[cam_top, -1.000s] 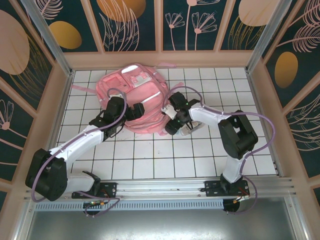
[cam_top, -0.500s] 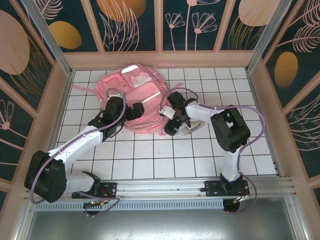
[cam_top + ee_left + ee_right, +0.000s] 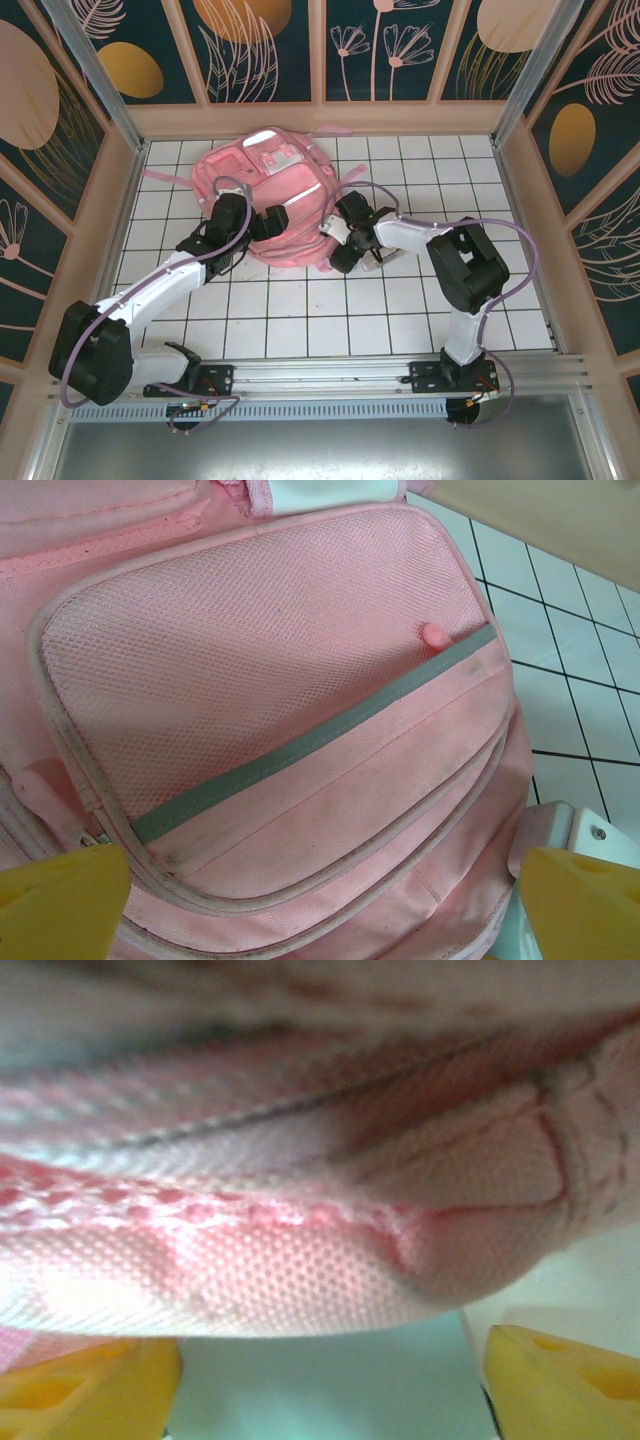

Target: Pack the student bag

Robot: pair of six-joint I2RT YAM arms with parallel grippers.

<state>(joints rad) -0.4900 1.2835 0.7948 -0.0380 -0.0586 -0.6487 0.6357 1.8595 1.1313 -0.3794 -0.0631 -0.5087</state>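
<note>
The student bag, a large pink backpack, lies flat at the back left of the tiled table. My left gripper hovers over its near left part. In the left wrist view the bag's mesh front pocket with its grey stripe lies ahead, and the left gripper is open, its yellow fingertips wide apart over the fabric. My right gripper is at the bag's right edge. In the right wrist view the right gripper is open, with pink mesh fabric just above the gap.
A small pale object lies on the tiles under the right forearm. A white part with a screw shows beside the bag's lower right. Pink straps trail off the bag's left. Wooden walls enclose the white tiled table.
The right arm's elbow has shifted a little and its gripper has come down lower at the bag's right side. The left arm and the bag have stayed put.
</note>
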